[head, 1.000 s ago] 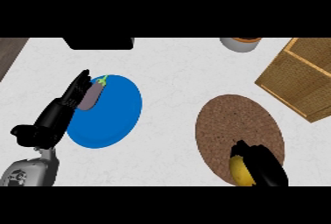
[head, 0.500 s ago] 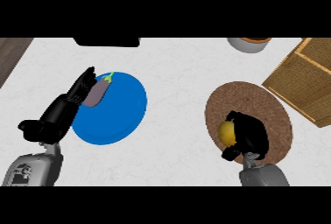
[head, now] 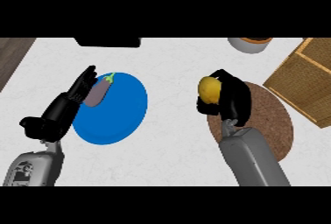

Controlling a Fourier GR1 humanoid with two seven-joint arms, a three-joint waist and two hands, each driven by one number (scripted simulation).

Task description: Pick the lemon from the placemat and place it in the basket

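- Left robot hand (head: 61, 109), left of frame: black, jointed fingers, on a grey forearm.
- Right robot hand (head: 231, 99), right of centre: black, on a smooth grey forearm.

Basket (head: 309, 83) – cut by right edge; placemat (head: 271, 118) part-hidden.

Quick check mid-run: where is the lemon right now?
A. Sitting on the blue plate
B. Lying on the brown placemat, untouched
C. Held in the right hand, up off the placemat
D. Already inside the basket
C. The right hand is curled round the lemon, which shows past the left edge of the placemat and has not reached the basket.
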